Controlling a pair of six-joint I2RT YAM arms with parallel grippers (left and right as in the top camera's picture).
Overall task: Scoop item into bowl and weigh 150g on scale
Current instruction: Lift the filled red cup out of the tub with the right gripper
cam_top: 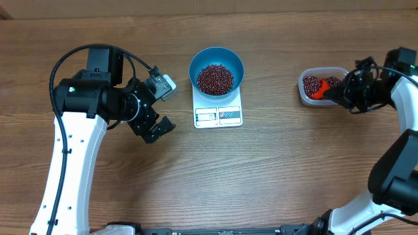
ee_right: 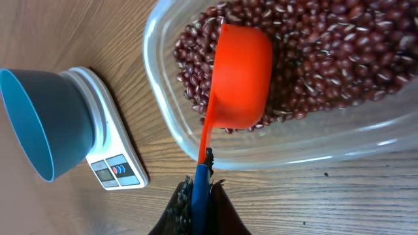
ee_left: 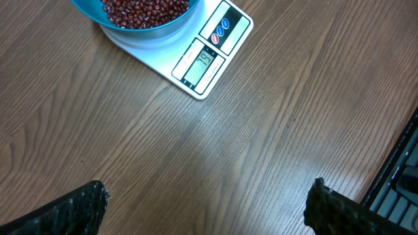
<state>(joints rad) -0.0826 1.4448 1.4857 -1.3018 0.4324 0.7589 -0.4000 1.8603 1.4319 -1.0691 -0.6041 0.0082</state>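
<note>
In the overhead view, the blue bowl (cam_top: 193, 70) stands on the white scale (cam_top: 218, 116) near the middle of the tabletop (cam_top: 261, 170). It covers the 12 o'clock part of the scale, and the display and buttons are free at 6 o'clock. A heap of dark red beans (cam_top: 215, 79) lies in the bowl. At 9 o'clock from the scale we see the left end effector (cam_top: 166, 106) with its fingers wide apart above bare wood, holding nothing. At 3 o'clock, well apart from the scale, is a clear tub (cam_top: 302, 88) with more beans. The right end effector (ee_right: 199, 199) is clamped on the handle of a red scoop (ee_right: 241, 75), whose cup rests among the beans in the tub.
</note>
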